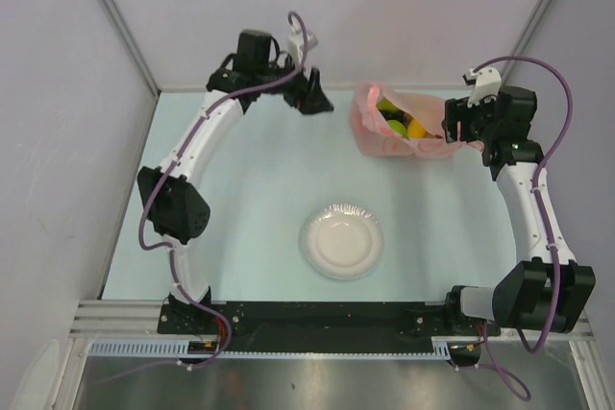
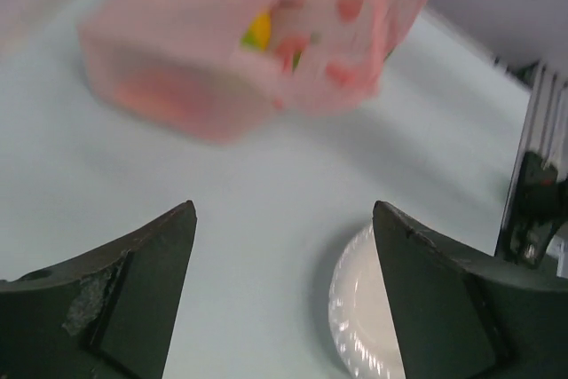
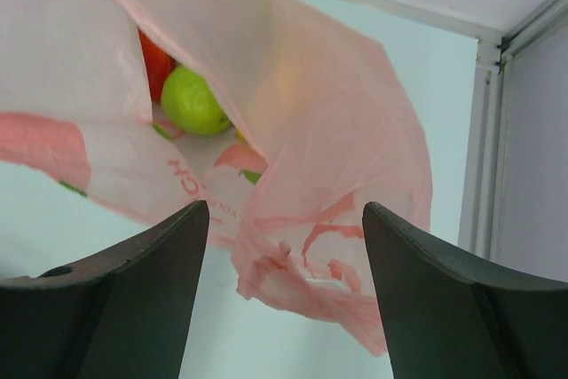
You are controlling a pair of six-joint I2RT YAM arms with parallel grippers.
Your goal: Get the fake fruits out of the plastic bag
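- my left claw [image 2: 284,210] is spread wide open with nothing in it, hovering over the counter [image 1: 250,199] on the far side of the white plate [image 1: 341,240], slightly left of it
- right claw [image 3: 284,210] is open too, beyond the plate and well off to its right; loose pink film hangs in the gap between its fingers, but I don't see it pinched
- pink bag [image 1: 373,133] sits on the counter beyond the plate, off to its right, mouth open so the right wrist view looks straight in
- fruits are inside the bag: green apple [image 3: 193,99], a red piece [image 3: 155,61] tucked just behind it, a yellow fruit [image 1: 415,127] close by
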